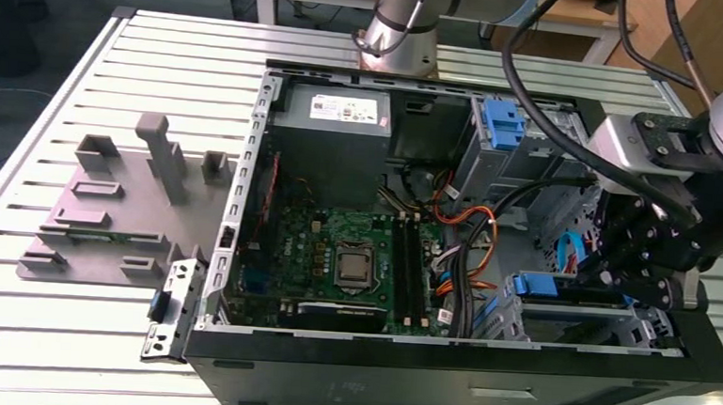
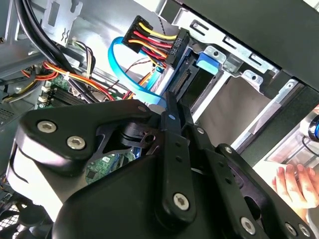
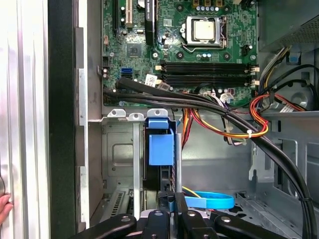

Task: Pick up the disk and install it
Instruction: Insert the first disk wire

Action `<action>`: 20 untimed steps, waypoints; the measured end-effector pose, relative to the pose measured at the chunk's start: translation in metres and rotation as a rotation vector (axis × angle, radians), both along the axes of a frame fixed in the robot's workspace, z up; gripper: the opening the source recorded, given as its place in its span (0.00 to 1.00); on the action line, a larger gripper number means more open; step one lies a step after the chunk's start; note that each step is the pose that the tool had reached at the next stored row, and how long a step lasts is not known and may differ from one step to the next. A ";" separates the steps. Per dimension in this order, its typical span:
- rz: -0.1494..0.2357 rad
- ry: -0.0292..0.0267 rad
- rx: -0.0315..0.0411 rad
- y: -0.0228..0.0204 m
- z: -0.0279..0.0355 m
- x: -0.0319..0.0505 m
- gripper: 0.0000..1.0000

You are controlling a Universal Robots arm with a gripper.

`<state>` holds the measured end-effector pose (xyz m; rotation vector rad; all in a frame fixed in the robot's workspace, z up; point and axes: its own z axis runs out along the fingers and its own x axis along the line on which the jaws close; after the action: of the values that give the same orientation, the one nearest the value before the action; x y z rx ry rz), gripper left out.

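Sitting at the 4 o'clock corner of the open computer case in the exterior view, the gripper is down inside the drive cage. The disk is slotted in that cage, with its blue end tab at roughly 9 o'clock of the gripper and near it. The power-supply box sits at the case's 11 o'clock, a blue bracket at 1 o'clock and the motherboard mid-case. A grey fixture block sits on the slatted table at 9 o'clock of the case, right beside it.

In the second wrist view the gripper has its fingers drawn together, closed on themselves rather than around anything. The tips are right at the connector end of the disk; I can't tell whether they actually press on it. The blue tab is at the disk's far end, against the cage frame. A black power plug with red and yellow wires and a light-blue cable hang just beside the disk. A person's hand is outside the case wall.

In the first wrist view the disk stands edge-on in the cage, tab toward the motherboard. The gripper lines up with its near end, and the light-blue cable loops just beside the tips. A black cable bundle runs between cage and motherboard.
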<state>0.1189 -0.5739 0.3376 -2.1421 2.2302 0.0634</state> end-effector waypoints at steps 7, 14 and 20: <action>0.000 -0.0001 -0.0001 -0.0003 -0.0007 -0.0003 0.16; 0.000 -0.0001 -0.0001 -0.0003 -0.0015 -0.0004 0.16; 0.000 -0.0002 -0.0003 -0.0003 -0.0033 -0.0003 0.16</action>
<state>0.1186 -0.5742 0.3343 -2.1423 2.2301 0.0628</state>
